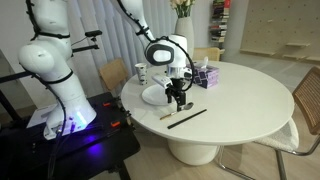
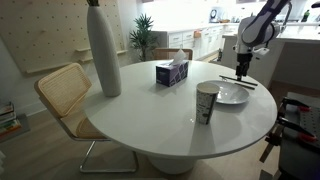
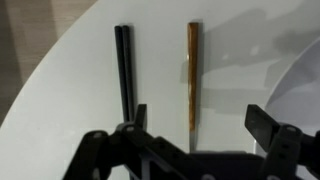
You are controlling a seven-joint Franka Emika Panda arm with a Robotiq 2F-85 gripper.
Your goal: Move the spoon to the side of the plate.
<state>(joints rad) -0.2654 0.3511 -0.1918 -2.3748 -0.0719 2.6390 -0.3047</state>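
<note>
The tool (image 3: pixel 200 113) stands with jaws apart, the spoon (image 3: pixel 192 70) lined up between them.

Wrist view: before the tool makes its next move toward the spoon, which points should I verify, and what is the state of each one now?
1. Tool open and empty: ok, its fingers stand apart with nothing between them.
2. Spoon in view: ok, it lies flat on the table and looks brownish here; its bowl does not show.
3. Spoon between the finger lines: ok.
4. Room from the dark stick: not ok, it lies parallel and close beside the spoon, in line with one finger.
5. Spoon clear of the plate: ok, it lies apart from it.
6. Tool height above the table: cannot tell.
</note>
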